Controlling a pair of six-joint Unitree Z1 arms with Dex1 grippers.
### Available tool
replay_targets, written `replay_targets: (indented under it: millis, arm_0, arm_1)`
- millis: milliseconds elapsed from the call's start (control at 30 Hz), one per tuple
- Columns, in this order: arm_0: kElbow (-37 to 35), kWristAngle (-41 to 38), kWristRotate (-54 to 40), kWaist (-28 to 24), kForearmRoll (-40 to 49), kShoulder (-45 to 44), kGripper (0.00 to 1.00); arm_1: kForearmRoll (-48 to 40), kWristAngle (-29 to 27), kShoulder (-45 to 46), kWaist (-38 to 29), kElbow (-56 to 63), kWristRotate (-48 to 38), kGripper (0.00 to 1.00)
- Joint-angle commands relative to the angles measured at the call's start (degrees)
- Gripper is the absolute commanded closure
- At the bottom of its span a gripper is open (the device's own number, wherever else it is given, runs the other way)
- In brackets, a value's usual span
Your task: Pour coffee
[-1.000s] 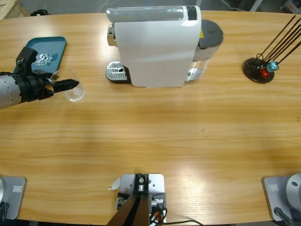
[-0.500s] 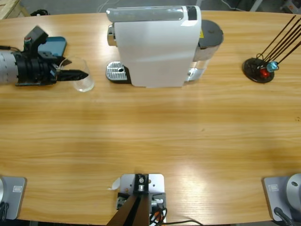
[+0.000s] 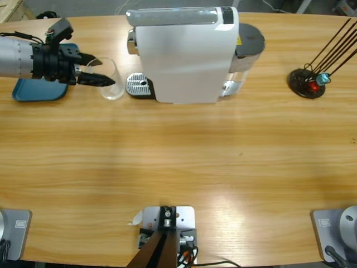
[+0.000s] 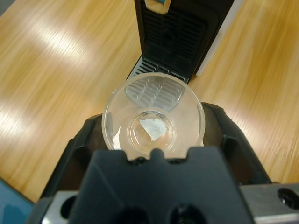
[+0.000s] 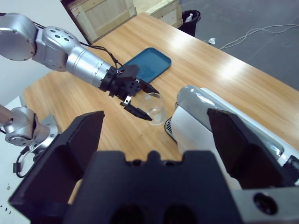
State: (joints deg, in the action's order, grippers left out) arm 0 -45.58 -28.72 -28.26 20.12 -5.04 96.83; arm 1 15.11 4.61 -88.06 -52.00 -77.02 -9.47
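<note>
One long wooden table (image 3: 178, 167) carries a white coffee machine (image 3: 184, 53) with its metal drip tray (image 3: 139, 85) at the left end, a teal tray (image 3: 39, 89) further left, and a stand of rods (image 3: 307, 81) holding small capsules far to the right. Left gripper (image 3: 100, 80) is clamped on a clear glass (image 3: 111, 81), holding it just beside the drip tray, while the right gripper (image 5: 154, 154), raised high over the scene, gapes wide with nothing between its jaws. No coffee shows anywhere and the glass looks dry apart from a pale fleck at its bottom, so I judge the task barely begun: the glass must go under the spout, then brewing and pouring remain.
</note>
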Motion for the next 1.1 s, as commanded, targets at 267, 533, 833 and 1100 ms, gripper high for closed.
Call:
replay_targets:
  millis: [267,533,833,1100]
  arm_0:
    - [-6.97,-4.07,-0.36,1.11,-0.85,9.05,0.865]
    - [-8.86,-4.33,0.05,2.73,-1.36,11.42,0.865]
    - [-9.61,-4.73,0.49,3.54,-2.06,12.65,0.865]
    - [-9.37,-4.68,1.54,4.66,-4.73,14.13,0.859]
  arm_1:
    - [-0.1,2.33,-2.82,2.92,1.85,0.59,0.004]
    - [-0.08,2.17,-3.08,3.05,1.78,0.68,0.009]
    - [-0.5,1.98,-3.7,3.05,1.78,0.68,0.009]
    - [-0.34,1.98,-2.24,3.45,3.21,0.77,0.009]
